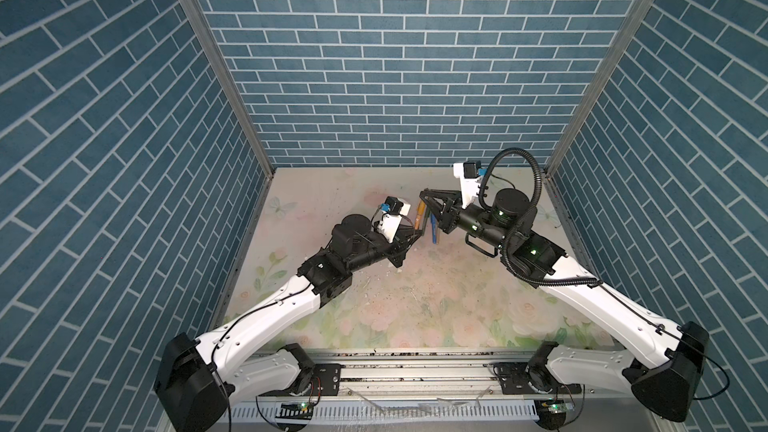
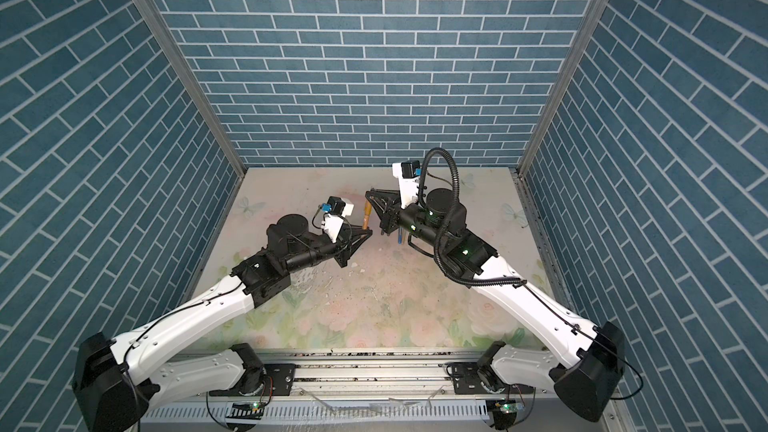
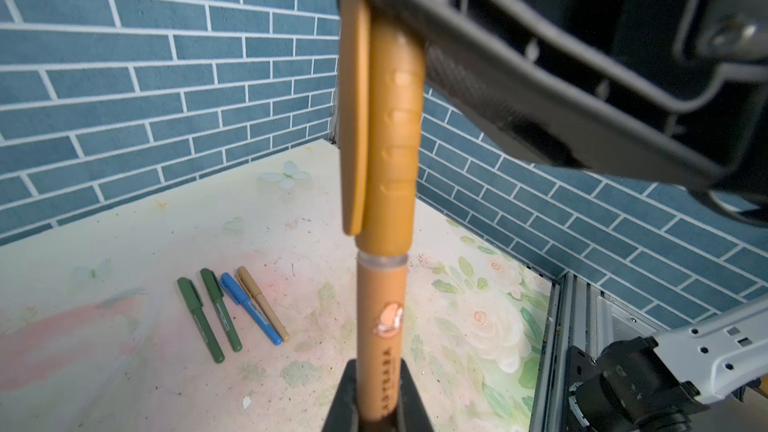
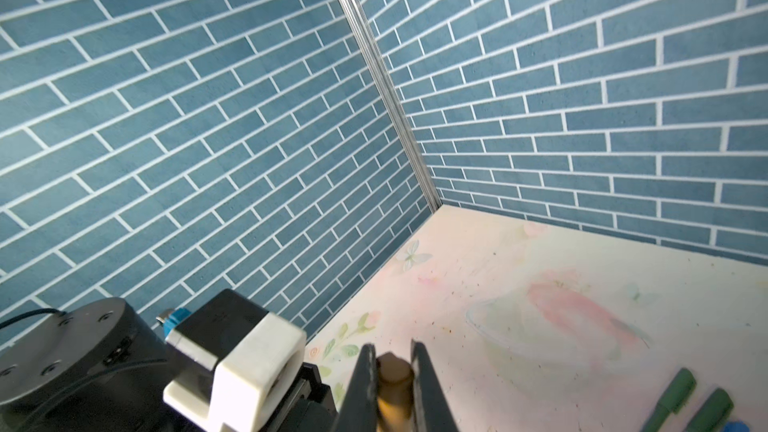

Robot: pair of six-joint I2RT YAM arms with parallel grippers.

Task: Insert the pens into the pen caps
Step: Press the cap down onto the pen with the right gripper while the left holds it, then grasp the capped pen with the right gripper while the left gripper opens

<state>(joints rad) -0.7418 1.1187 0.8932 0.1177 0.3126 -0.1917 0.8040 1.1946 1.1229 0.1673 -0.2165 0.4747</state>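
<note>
The left pincer (image 3: 376,405) is closed on the lower barrel of a golden-brown pen (image 3: 380,317), which stands upright above the tabletop (image 3: 124,251). The right pincer (image 4: 395,384) is clamped tight on the top of the amber cap (image 3: 392,139). The cap sits over the pen's upper end, with a clear ring showing at the join. Both pincers meet over the middle of the tabletop, well apart from the brick walls (image 1: 395,56). Four capped pens (image 3: 220,309) lie side by side on the tabletop below.
</note>
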